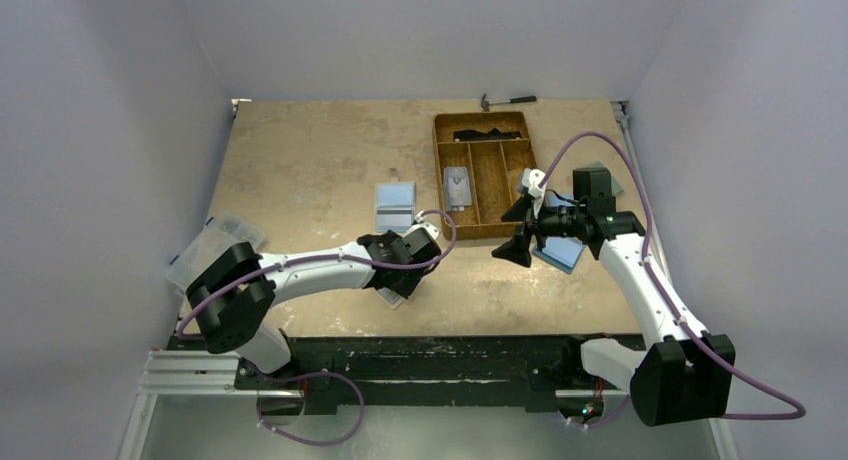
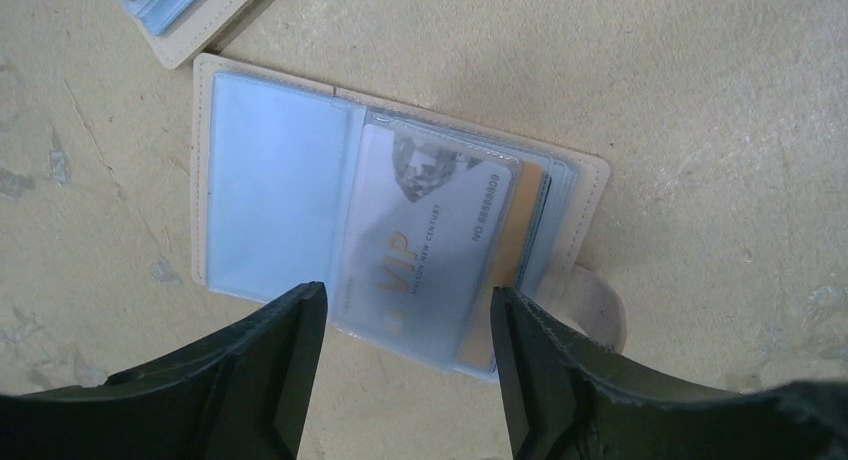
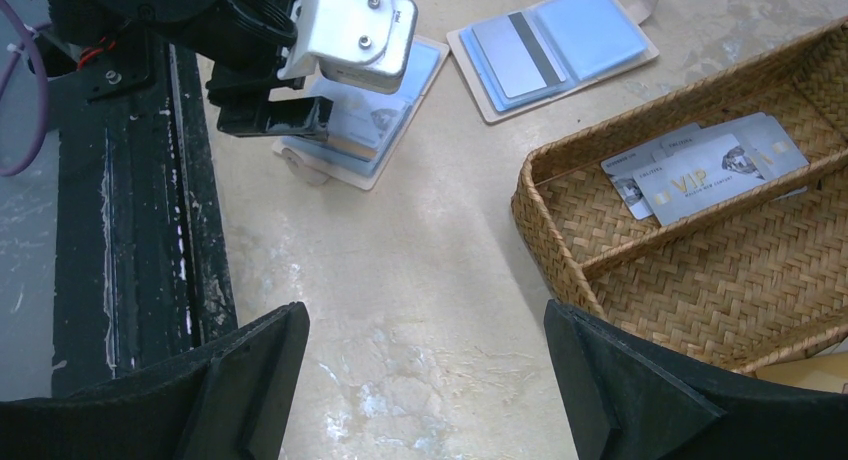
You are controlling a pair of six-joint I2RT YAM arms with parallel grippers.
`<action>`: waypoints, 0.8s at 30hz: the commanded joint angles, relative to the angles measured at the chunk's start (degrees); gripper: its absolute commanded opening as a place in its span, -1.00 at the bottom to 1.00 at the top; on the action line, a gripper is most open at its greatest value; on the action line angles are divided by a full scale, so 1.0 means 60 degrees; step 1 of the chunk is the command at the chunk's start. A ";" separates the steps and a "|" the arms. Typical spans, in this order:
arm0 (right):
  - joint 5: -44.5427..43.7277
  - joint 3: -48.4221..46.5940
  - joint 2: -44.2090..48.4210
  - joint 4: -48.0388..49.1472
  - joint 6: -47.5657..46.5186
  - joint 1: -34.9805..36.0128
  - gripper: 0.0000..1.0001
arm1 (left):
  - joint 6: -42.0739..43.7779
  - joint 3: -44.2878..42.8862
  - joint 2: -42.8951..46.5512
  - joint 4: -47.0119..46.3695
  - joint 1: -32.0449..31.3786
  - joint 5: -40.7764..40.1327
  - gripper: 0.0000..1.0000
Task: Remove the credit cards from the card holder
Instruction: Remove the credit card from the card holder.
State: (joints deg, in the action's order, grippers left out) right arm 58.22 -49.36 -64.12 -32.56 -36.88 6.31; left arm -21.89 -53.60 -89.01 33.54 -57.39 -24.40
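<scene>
Hanging low over the worktop [image 1: 310, 160] close to the middle of its near edge, the left gripper [image 2: 408, 305] had its jaws spread. One finger stood on either side of the near end of a silver credit card [image 2: 430, 240], and the jaws were not closed on it. That card, marked VIP, sat inside a clear sleeve on the right half of the card holder [image 2: 260, 180]. The holder lay open and flat, its left sleeve pale blue. A second open holder [image 1: 395, 205] lay just beyond it, toward the centre of the worktop. The right gripper [image 3: 425, 325] hovered right of the middle with its jaws wide apart, pinching nothing, above bare worktop beside the woven tray [image 3: 560, 250]. The tray stood by the far edge, right of the middle, with loose credit cards [image 3: 700, 170] lying flat in one of its compartments.
</scene>
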 commanded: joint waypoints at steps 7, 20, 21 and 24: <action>0.0258 -0.0034 0.0187 -0.0064 -0.0122 -0.0044 0.98 | 0.0965 -0.0142 -0.0312 -0.0588 0.0818 0.1227 0.35; 0.0295 -0.0078 0.0205 -0.0166 -0.0221 -0.0042 0.98 | 0.0089 0.0289 -0.0820 -0.0459 0.1690 0.2141 0.14; 0.0301 -0.0078 0.0212 -0.0188 -0.0237 -0.0050 0.98 | -0.0056 0.0346 -0.0767 -0.0419 0.1772 0.2091 0.07; 0.0338 -0.0107 0.0193 -0.0253 -0.0297 -0.0044 0.98 | -0.0320 0.0509 -0.0608 -0.0412 0.2020 0.2043 -0.18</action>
State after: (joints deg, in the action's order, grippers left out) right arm 58.28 -49.36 -64.12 -33.23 -37.41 6.31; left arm -21.28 -53.67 -91.29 30.72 -47.83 -8.54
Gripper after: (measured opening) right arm 0.987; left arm 0.457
